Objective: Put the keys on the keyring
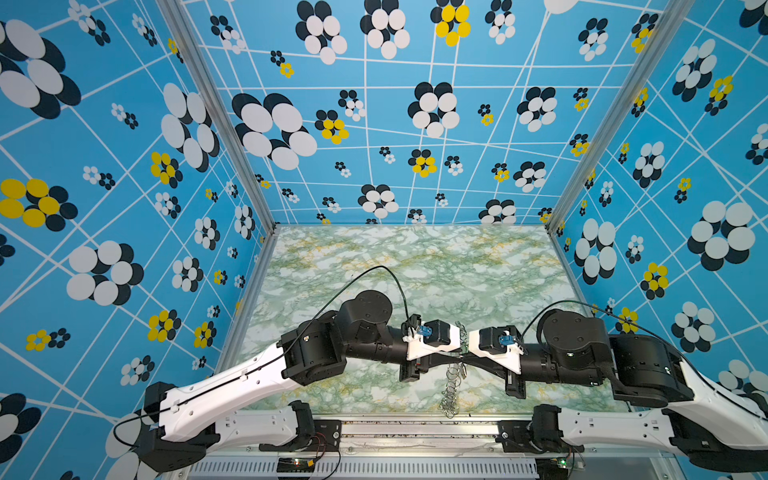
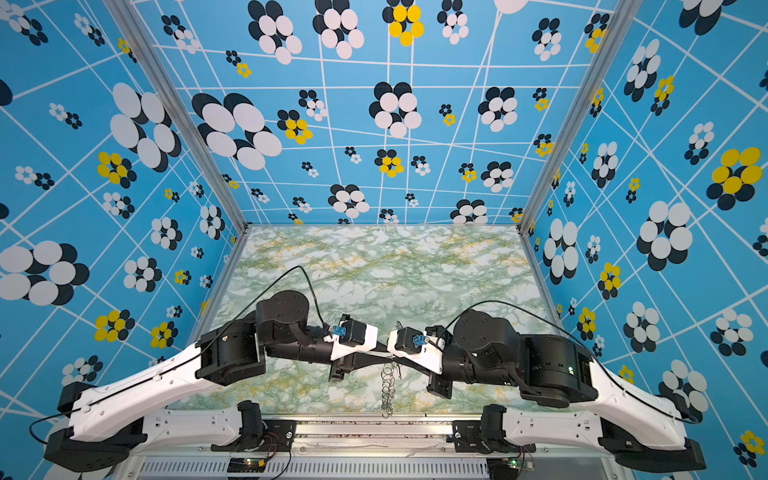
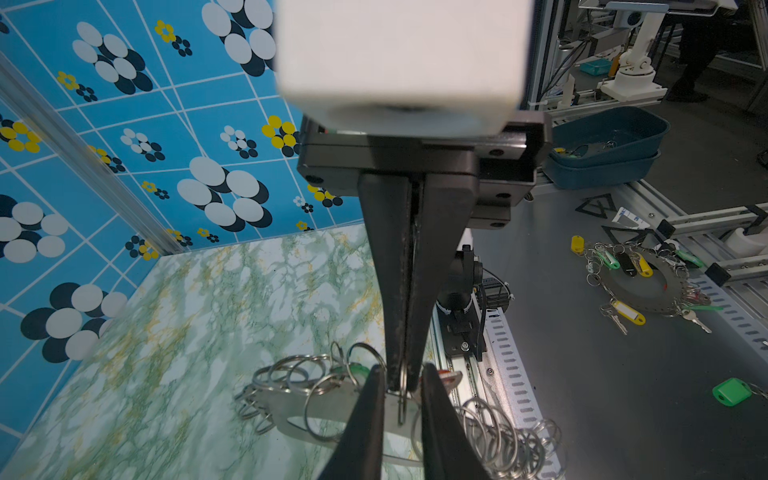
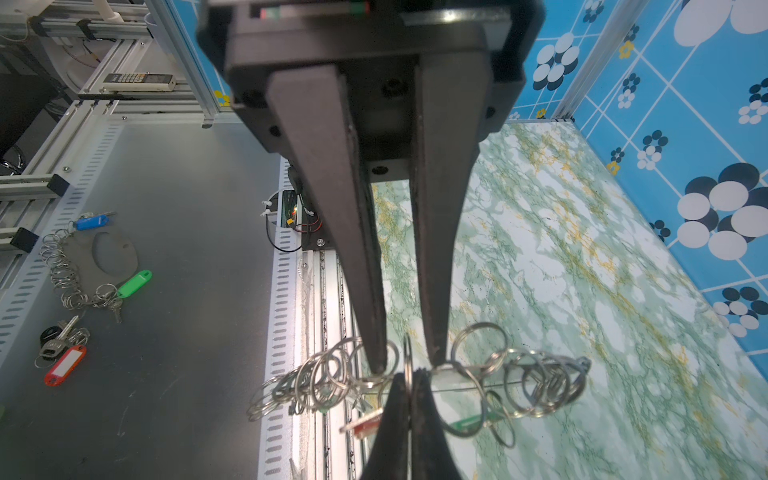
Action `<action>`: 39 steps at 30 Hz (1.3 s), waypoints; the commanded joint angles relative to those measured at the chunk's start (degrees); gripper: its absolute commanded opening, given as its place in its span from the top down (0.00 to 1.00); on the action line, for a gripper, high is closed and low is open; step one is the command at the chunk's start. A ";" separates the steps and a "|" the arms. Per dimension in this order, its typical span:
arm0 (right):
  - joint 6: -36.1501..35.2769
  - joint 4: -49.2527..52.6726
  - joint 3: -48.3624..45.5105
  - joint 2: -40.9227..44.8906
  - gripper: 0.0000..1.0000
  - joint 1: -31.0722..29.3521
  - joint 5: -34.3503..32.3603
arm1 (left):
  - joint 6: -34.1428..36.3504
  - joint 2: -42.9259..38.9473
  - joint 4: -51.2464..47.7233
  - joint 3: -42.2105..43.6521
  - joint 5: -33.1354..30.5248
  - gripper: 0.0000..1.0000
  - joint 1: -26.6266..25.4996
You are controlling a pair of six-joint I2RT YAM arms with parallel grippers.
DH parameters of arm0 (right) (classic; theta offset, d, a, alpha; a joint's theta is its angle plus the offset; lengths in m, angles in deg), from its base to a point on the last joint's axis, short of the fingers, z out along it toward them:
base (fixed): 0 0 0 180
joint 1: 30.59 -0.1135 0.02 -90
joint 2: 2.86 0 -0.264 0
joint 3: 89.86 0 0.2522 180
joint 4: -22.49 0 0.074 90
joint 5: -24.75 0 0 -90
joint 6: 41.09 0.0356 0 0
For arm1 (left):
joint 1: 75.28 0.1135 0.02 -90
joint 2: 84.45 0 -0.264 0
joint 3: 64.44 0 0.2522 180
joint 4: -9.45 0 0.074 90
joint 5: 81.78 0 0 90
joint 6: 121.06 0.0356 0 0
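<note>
Top views both show the green-veined, marble-patterned table (image 1: 374, 270). Near its front edge, mid-width, the two arms meet nose to nose at the keyring (image 1: 454, 386) — a flat grey crescent-shaped metal plate with a crowded row of small silver wire rings along its outer edge, seen here edge-on as a bright chain. It is held up clear of the table. We judge the step in hand to be working one ring so that a key can go on. The right gripper (image 3: 399, 384) is clamped tight on a single silver wire ring (image 4: 406, 347). The left gripper (image 4: 407, 363) is narrowly parted, one fingertip on either side of that ring, with nothing visibly pinched. To do this well we would keep the right pinch firm and steady, bring the left in slowly and squarely, and steer clear of the neighbouring rings — they overlap closely and could drag the plate askew. Just beside the plate hang a red plastic tag (image 4: 365, 424) and a green plastic tag (image 4: 469, 424). Their keys are too hidden for us to tell whether they already sit on rings.
</note>
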 commanded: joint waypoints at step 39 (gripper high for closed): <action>1.06 -6.35 0.33 0.23 1.00 0.32 3.16 | 1.86 0.96 0.72 0.19 1.54 1.00 -1.38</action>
